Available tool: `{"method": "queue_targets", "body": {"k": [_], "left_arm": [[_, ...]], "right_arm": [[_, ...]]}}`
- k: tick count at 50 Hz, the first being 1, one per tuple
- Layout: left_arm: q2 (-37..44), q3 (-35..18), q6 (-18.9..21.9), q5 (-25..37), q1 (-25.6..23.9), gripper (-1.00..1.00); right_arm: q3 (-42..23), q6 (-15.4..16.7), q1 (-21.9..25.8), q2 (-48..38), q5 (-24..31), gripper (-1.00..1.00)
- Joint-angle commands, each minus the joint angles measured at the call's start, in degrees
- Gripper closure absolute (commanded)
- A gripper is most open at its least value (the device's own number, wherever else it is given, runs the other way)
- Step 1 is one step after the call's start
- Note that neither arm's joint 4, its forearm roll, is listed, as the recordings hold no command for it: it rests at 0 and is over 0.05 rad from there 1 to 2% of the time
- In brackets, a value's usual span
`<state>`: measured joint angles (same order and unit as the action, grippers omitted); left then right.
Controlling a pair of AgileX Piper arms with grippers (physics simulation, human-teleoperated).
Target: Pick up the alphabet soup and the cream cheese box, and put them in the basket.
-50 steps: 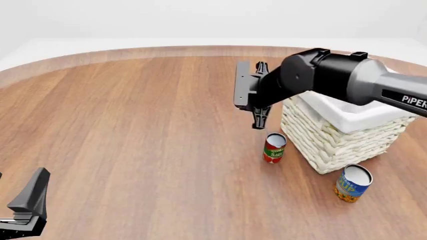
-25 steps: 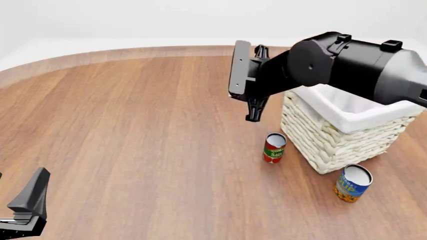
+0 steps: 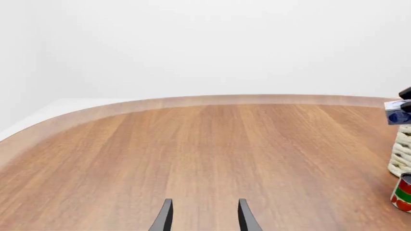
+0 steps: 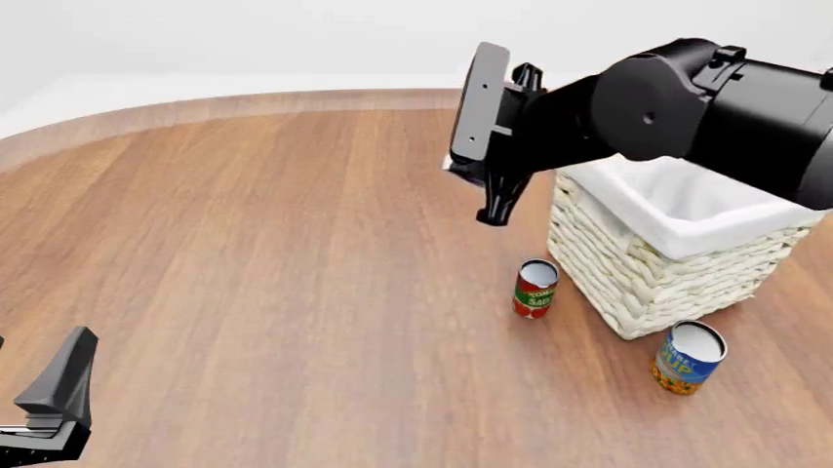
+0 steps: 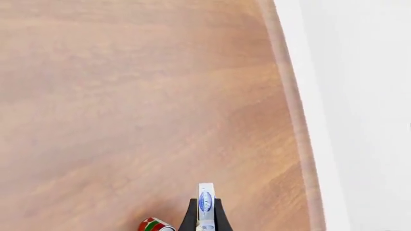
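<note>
Nearest us, the left gripper (image 4: 53, 414) rests low at the table's (image 4: 260, 253) near edge, its dark angular fingers (image 3: 165, 217) parted with nothing between them. Next we list the alphabet soup (image 4: 686, 358), a short cylinder with blue and yellow-orange label, upright just beside the basket's (image 4: 651, 268) near corner. The slimmer red and green tomato sauce can (image 4: 534, 288) stands at the basket's left wall. The basket is square, cream rope weave, white cloth lining (folded over the rim). Farthest, the right gripper (image 5: 205, 219) is raised left of the basket, clamped on the cream cheese box (image 5: 205, 204), flat, white and blue.
</note>
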<state>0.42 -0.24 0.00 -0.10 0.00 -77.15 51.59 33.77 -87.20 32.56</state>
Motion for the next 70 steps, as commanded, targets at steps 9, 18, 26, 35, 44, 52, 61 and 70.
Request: {"method": "queue_targets", "body": {"k": [9,18,26,35,44,52,61,70], "left_arm": [[0.0,0.0,0.0,0.0,0.0,-1.0],[0.0,0.0,0.0,0.0,0.0,-1.0],[0.0,0.0,0.0,0.0,0.0,-1.0],[0.0,0.0,0.0,0.0,0.0,-1.0],[0.0,0.0,0.0,0.0,0.0,-1.0],[0.0,0.0,0.0,0.0,0.0,-1.0],[0.0,0.0,0.0,0.0,0.0,-1.0],[0.0,0.0,0.0,0.0,0.0,-1.0]], "right_arm": [[0.73,-8.3,2.03,5.26,-1.46,1.0],[0.91,-13.29,4.47,6.9,-1.74,1.0],[0.64,-18.9,7.15,9.08,-1.52,1.0],[1.62,-21.47,6.84,9.96,-2.12,1.0],[2.59,-27.6,9.01,12.47,-1.98,1.0],[2.46,-27.85,9.1,12.95,-1.84,1.0],[2.46,-27.85,9.1,12.95,-1.84,1.0],[2.65,-28.34,8.91,13.56,-1.65,1.0]]}}
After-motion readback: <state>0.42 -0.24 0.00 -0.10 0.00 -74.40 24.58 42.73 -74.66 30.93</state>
